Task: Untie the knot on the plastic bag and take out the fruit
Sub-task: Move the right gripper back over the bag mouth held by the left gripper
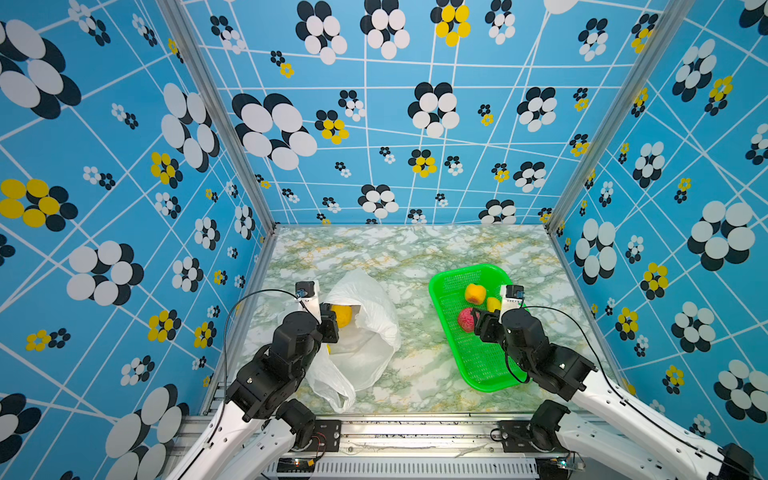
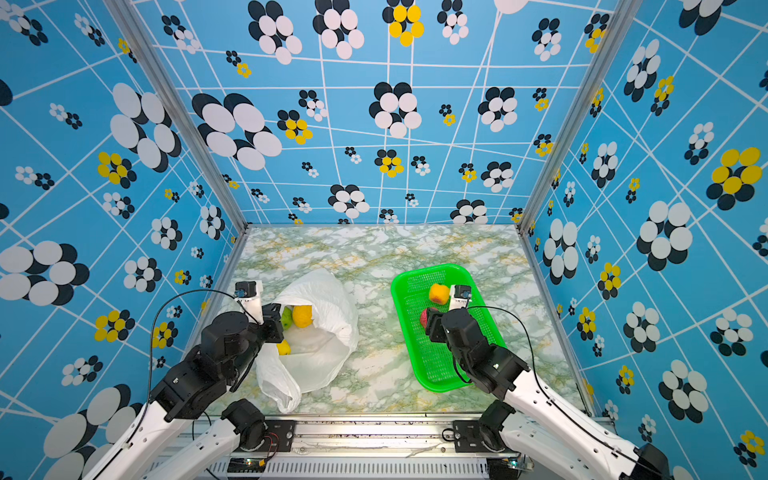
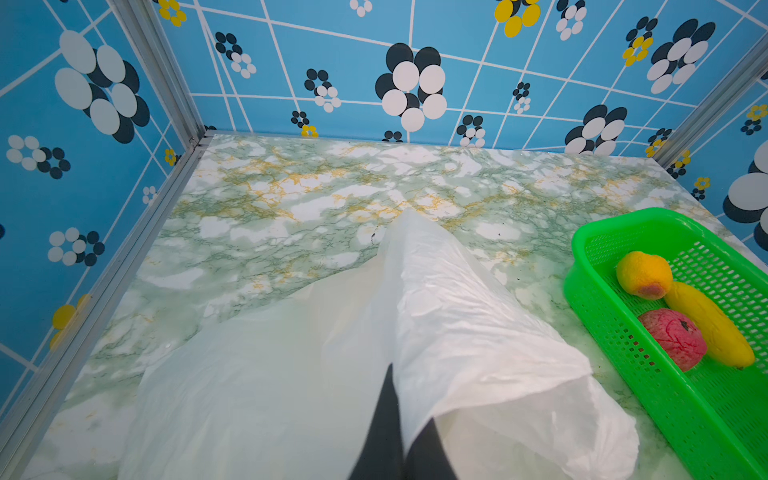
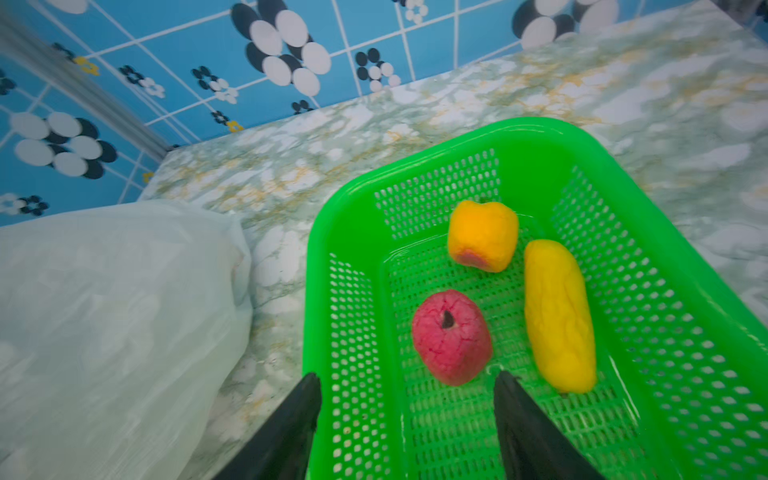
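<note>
The white plastic bag (image 1: 370,332) (image 2: 328,332) lies at the left with its mouth open; the knot is out of view. Inside it I see a round yellow-orange fruit (image 2: 302,316), a green one (image 2: 286,318) and a yellow one (image 2: 284,347). My left gripper (image 3: 405,419) (image 1: 330,328) is shut on the bag's rim and holds that edge up. A red fruit (image 4: 451,336), an orange one (image 4: 482,235) and a long yellow one (image 4: 559,316) lie in the green basket (image 4: 623,174). My right gripper (image 4: 407,376) (image 1: 482,324) hangs open over the basket, just short of the red fruit.
The green basket (image 1: 482,374) stands at the right, slanted toward the front edge. Marble tabletop (image 1: 407,257) stretches behind and between bag and basket. Patterned blue walls with metal posts (image 1: 266,232) close in three sides.
</note>
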Controlling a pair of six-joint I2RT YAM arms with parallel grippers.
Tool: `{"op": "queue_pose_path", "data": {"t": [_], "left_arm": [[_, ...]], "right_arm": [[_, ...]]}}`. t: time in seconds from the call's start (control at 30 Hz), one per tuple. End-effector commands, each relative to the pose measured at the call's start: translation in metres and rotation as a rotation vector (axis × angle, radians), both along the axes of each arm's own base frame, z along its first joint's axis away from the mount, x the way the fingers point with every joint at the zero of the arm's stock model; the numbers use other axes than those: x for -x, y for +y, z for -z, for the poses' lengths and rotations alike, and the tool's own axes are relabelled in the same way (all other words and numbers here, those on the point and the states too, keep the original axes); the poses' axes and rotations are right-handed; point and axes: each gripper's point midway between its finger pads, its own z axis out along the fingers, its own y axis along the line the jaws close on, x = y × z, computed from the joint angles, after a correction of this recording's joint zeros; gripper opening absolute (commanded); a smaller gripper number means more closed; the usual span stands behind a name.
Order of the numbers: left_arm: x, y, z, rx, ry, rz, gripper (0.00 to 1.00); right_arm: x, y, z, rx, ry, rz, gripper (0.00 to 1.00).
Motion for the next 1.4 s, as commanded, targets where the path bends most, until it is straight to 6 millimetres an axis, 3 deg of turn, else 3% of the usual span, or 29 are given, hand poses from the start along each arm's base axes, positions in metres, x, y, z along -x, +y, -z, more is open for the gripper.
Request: {"op": "queue_pose_path", "data": {"t": [0.0,0.17,0.43,0.63,0.9,1.07,1.17,1.3,1.37], "left_arm": [[-0.001,0.000,0.004,-0.001,0.013,-0.002,0.00],[-0.003,0.000,0.006,-0.011,0.019,-0.005,0.00],[-0.006,0.000,0.006,-0.020,0.021,-0.012,0.00],[-0.008,-0.009,0.007,-0.015,0.032,0.024,0.00],[-0.008,-0.008,0.006,-0.017,0.026,0.020,0.00],[-0.008,-0.008,0.005,-0.016,0.021,0.020,0.00],[-0.008,-0.008,0.006,-0.018,0.021,0.021,0.00],[-0.008,-0.009,0.005,-0.013,0.018,0.027,0.00],[-0.008,-0.010,0.005,-0.010,0.018,0.029,0.00]], "right_arm": [[0.009,0.034,-0.017,0.050,-0.115,-0.146,0.65],[0.035,0.104,-0.031,0.083,-0.210,-0.385,0.54],[0.096,0.220,-0.036,0.153,-0.277,-0.715,0.48],[0.125,0.278,-0.022,0.215,-0.287,-0.842,0.43],[0.131,0.323,0.014,0.218,-0.221,-0.886,0.36],[0.126,0.337,0.031,0.243,-0.194,-0.868,0.34],[0.113,0.344,0.046,0.255,-0.166,-0.834,0.34],[0.074,0.351,0.068,0.273,-0.080,-0.721,0.32],[0.059,0.355,0.075,0.277,-0.066,-0.687,0.39]]}}
